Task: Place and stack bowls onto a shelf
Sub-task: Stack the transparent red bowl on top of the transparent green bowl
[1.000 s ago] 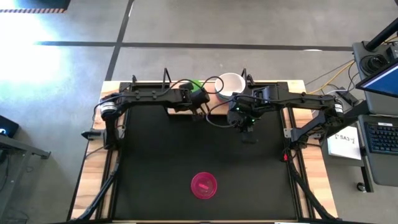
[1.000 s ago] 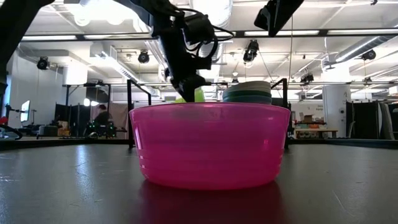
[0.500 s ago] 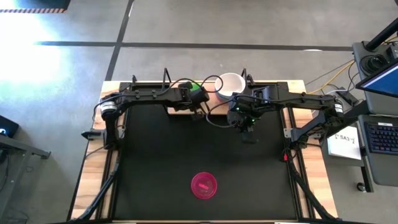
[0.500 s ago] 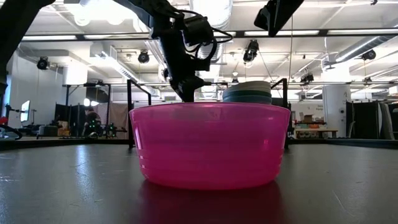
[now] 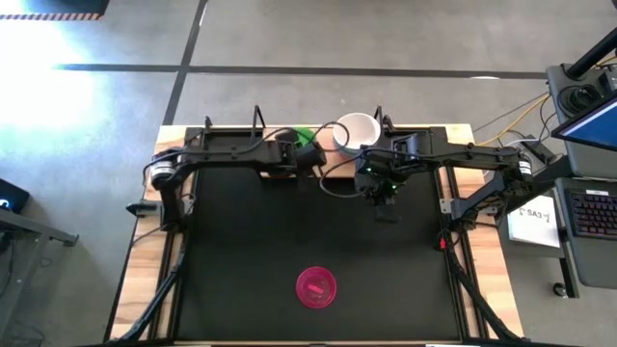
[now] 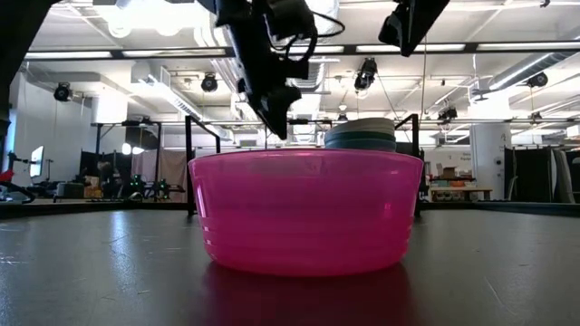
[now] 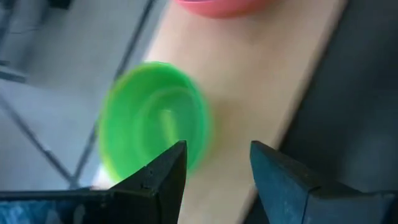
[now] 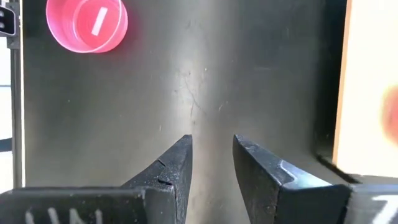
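A green bowl (image 7: 152, 118) stands mouth up on the wooden shelf (image 7: 261, 68) at the table's far edge, also seen as the green bowl (image 5: 301, 136) in the high view. My left gripper (image 7: 217, 165) hovers open just above and beside it, clear of it. A white bowl (image 5: 357, 132) tops a stack (image 6: 360, 134) on the shelf's right part. A red bowl's rim (image 7: 217, 5) shows on the shelf. The magenta bowl (image 5: 316, 287) rests on the black mat near the front. My right gripper (image 8: 211, 155) hangs open over the mat's far middle.
The shelf's thin black uprights (image 6: 190, 145) rise at its ends. The black mat (image 5: 241, 251) covers most of the table. A cable (image 5: 333, 188) loops between the two arms. A desk with a keyboard (image 5: 588, 212) stands off the table's right.
My left gripper has opened and let go of the green bowl, then risen above the shelf. The green bowl has dropped from the fingertips onto the shelf and stays there. My right arm has kept still.
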Motion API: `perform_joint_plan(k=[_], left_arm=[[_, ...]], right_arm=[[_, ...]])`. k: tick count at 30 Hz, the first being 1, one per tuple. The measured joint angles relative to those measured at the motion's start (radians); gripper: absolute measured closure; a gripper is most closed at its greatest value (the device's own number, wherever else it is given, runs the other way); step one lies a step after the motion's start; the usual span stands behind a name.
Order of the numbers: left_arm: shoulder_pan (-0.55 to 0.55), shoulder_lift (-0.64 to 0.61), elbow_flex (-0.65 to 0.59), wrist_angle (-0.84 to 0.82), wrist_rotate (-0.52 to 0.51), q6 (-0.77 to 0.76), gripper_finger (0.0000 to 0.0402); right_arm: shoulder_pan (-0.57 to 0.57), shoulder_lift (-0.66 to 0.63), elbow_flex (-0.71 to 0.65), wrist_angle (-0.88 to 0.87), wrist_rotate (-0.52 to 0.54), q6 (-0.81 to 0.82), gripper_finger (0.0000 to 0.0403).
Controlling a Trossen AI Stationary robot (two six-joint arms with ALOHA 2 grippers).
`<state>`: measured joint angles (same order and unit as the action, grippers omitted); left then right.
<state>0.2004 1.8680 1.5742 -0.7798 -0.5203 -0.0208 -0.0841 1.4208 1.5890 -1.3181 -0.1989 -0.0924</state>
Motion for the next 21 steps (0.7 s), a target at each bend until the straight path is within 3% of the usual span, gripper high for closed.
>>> perform_joint_plan(k=[10,21], left_arm=[[-0.253,-0.01,-0.002,-0.163,0.172,-0.252,0.0242],[-0.57,-0.01,-0.056,-0.082,0.23,-0.581,0.0242]], right_arm=[[0.001,0.0,-0.01,-0.008,-0.012,0.115,0.0298],[0.112,0.001,-0.179,0.064,-0.018,0.199,0.0298]])
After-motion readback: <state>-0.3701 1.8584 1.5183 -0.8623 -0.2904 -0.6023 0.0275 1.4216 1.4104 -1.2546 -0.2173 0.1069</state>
